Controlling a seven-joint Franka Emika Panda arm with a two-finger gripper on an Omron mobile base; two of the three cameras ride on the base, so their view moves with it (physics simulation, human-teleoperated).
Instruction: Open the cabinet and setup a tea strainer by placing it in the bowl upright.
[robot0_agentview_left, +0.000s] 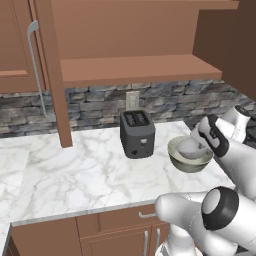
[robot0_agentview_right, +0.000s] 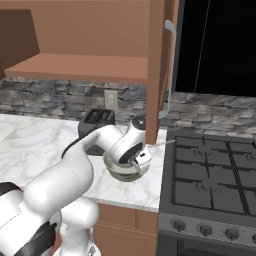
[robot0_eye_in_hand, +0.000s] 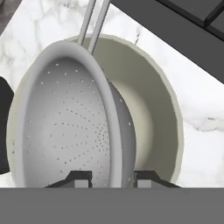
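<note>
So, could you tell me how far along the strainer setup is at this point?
Done: the cabinet stands open, shelf exposed. In hand: the tool straddles the rim of the tea strainer, which sits inside the bowl on the counter beside the toaster, tilted on its side with its handle sticking out past the bowl's rim. Left: settle it upright, let go and pull away.

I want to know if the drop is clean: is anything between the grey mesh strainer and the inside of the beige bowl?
Nothing visible. The grey mesh tea strainer already sits tilted inside the round beige bowl, its rim between the gripper fingertips; the bowl's inside holds nothing else.
</note>
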